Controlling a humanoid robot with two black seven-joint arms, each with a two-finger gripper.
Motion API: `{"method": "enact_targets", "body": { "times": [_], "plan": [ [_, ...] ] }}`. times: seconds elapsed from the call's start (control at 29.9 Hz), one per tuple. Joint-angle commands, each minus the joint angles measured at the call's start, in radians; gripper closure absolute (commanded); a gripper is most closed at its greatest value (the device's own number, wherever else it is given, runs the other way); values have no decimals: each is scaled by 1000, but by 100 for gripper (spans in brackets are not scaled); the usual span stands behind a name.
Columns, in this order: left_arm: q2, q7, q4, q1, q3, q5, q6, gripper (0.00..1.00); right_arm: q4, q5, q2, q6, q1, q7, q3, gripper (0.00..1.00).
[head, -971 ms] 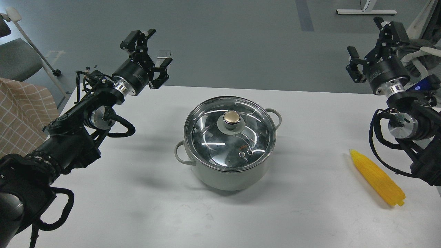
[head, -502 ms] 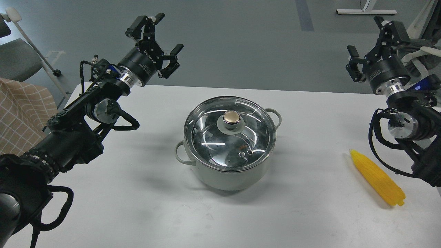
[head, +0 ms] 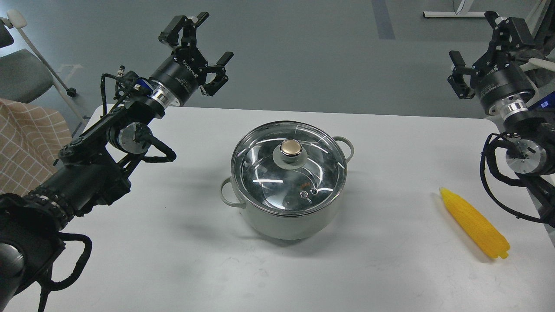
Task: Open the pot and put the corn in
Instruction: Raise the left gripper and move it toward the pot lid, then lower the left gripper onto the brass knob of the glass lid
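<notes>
The pale grey-green pot (head: 282, 219) stands in the middle of the white table (head: 173, 260). A round glass lid (head: 269, 173) with a gold knob (head: 291, 147) rests on it. The yellow corn (head: 475, 223) lies on the table at the right, apart from the pot. My left gripper (head: 204, 45) is open and empty, raised above the table's far left edge. My right gripper (head: 485, 47) is open and empty, raised above the far right, well above the corn.
A grey chair (head: 21, 71) and a checked beige cloth (head: 26, 143) are off the table at the left. A white stand base (head: 459, 14) lies on the floor at the far right.
</notes>
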Motion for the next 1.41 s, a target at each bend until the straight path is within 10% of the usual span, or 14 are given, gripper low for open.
{"method": "enact_targets", "body": {
  "times": [0.0, 1.37],
  "plan": [
    [6, -2, -8, 0, 0, 0, 0, 2, -1, 0, 9, -4, 2, 0, -8, 0],
    [22, -97, 28, -54, 21, 65, 61, 2, -65, -33, 18, -11, 15, 0, -42, 0]
  ]
}}
